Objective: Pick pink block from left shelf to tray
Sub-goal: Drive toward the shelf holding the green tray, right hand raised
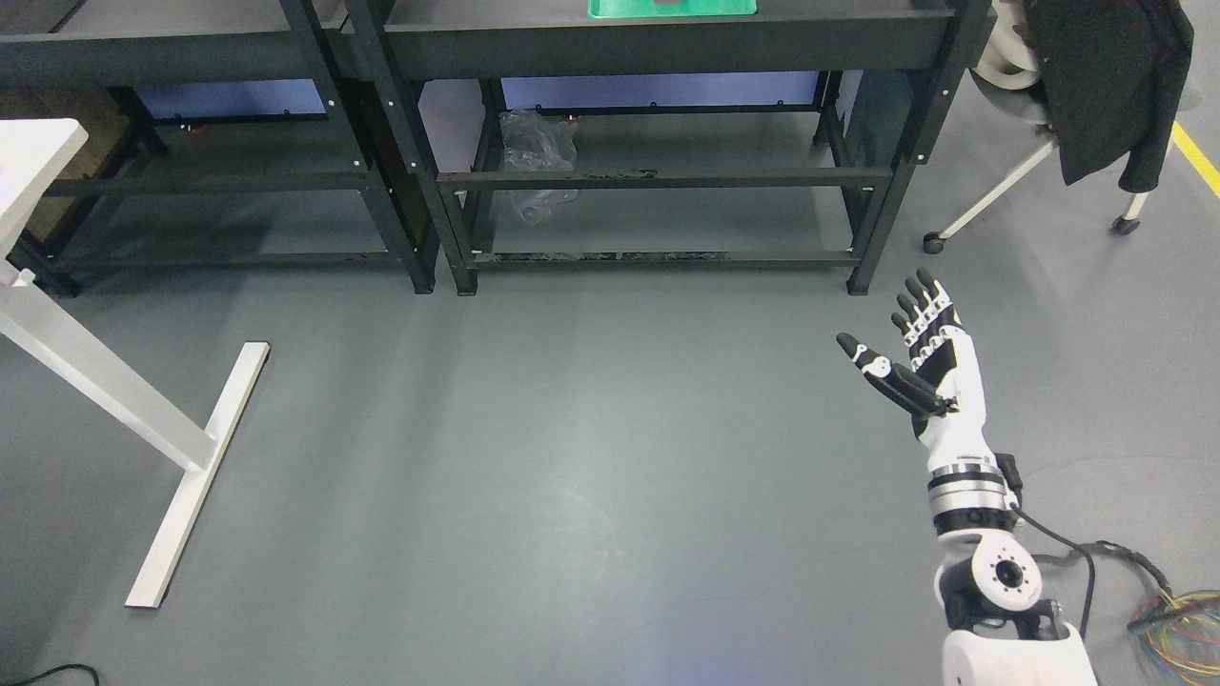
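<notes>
My right hand (891, 333) is raised over the grey floor at the right, fingers spread and thumb out, holding nothing. A green tray (620, 9) lies on the top of the right black shelf (667, 38) at the upper edge, with a dark reddish thing (670, 3) on it, cut off by the frame. The left black shelf (172, 43) stands beside it at the upper left. No pink block shows in this view. My left arm is out of view.
A white table leg and foot (191, 476) stand at the left. Crumpled clear plastic (538, 152) lies on the right shelf's lower level. A chair with a dark jacket (1106, 86) is at the upper right. Coloured cables (1182, 619) lie at the lower right.
</notes>
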